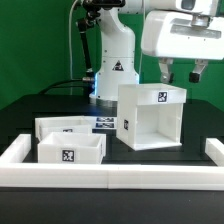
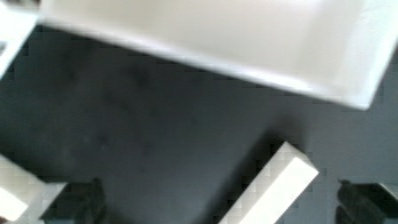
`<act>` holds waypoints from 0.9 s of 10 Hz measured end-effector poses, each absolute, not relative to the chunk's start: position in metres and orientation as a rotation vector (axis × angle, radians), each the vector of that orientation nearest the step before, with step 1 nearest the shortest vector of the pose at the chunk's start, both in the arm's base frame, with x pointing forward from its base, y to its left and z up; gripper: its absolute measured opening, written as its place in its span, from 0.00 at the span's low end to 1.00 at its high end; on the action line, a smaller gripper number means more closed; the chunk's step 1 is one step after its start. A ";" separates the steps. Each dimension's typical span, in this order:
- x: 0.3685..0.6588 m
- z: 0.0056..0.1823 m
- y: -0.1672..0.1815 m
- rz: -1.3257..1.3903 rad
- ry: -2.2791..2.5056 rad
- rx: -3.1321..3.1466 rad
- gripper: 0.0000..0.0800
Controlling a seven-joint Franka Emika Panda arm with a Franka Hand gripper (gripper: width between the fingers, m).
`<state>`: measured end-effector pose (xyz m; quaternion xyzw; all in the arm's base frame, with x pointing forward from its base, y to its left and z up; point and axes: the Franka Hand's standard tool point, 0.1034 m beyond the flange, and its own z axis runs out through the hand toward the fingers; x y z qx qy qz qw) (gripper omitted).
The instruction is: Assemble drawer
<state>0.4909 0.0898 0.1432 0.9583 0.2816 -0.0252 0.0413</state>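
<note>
In the exterior view the gripper is seen above the housing, opened wide, nothing held or touched; the housing is stood upright, open face toward the camera; a far tray and a near tray are laid at the view's left, long axes crosswise. In the blurred wrist view the housing is seen beyond the parted fingers.

The white arm stands on its base toward twelve o'clock of the exterior view's centre. It reaches over to a blocky wrist housing at about one o'clock. Below it the gripper points straight down, its two dark-tipped fingers spread apart and holding nothing. In the blurred wrist view the fingertips show well apart.
</note>
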 end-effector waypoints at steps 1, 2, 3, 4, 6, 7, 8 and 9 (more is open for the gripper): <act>0.481 0.144 0.092 -0.085 0.854 2.945 0.81; 0.472 0.143 0.092 -0.096 0.847 2.950 0.81; 0.460 0.140 0.094 -0.107 0.841 2.957 0.81; 0.448 0.135 0.097 -0.108 0.849 2.958 0.81; 0.435 0.123 0.097 -0.119 0.854 2.961 0.81; 0.428 0.114 0.095 -0.127 0.855 2.965 0.81; 0.426 0.109 0.093 -0.140 0.854 2.968 0.81; 0.424 0.104 0.091 -0.152 0.856 2.970 0.81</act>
